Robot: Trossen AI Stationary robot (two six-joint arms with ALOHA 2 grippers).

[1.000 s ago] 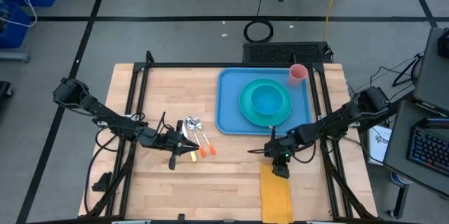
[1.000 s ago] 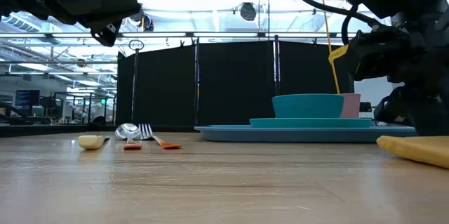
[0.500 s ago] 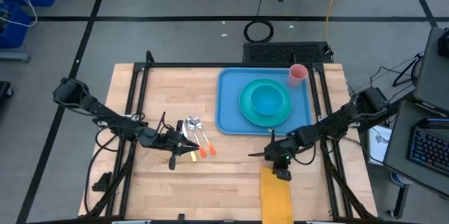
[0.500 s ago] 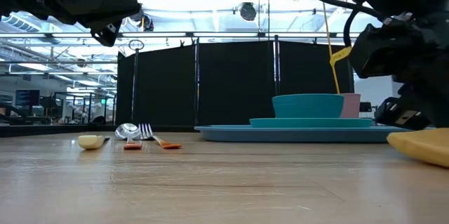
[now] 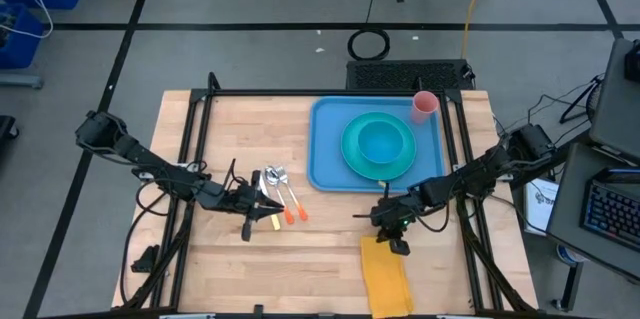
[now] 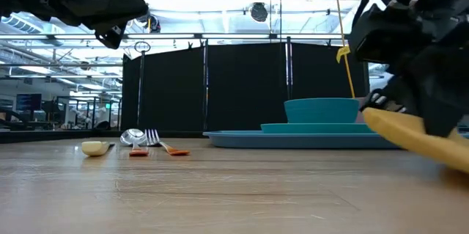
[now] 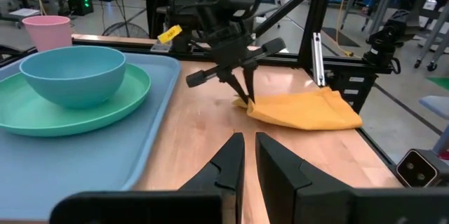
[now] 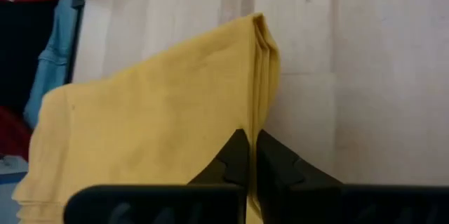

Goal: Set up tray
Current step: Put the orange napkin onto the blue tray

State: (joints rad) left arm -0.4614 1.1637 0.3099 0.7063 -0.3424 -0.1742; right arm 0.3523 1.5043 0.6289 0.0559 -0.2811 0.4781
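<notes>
The blue tray [image 5: 325,149] lies at the table's far right and bears a turquoise plate [image 5: 350,159] with a bowl [image 5: 380,142] on it. A yellow folded napkin [image 5: 385,277] lies near the front edge, right of centre. My right gripper [image 5: 397,244] is shut on its far end. My left gripper [image 5: 265,209] hovers over the table's left half beside the cutlery [image 5: 280,187], fingers almost together with nothing between them [image 7: 245,161]. My right gripper pinches the napkin's far end between its two fingers, on the folded edge [image 8: 261,76] where several layers show. The fingers come from above, slanting down. The held end [image 6: 381,120] is raised and tilted; the rest trails down to the table.
A pink cup [image 5: 425,105] stands at the tray's far right corner. A spoon and a fork with orange handles lie left of the tray, and a cream-coloured piece [image 6: 95,147] lies near them. Bare wood spreads between the cutlery and the napkin.
My right gripper has shut on the napkin's far end, raised it, and moved a little toward the table's left edge. The napkin's far end has come up off the table, and the whole cloth has shifted left and turned slightly.
</notes>
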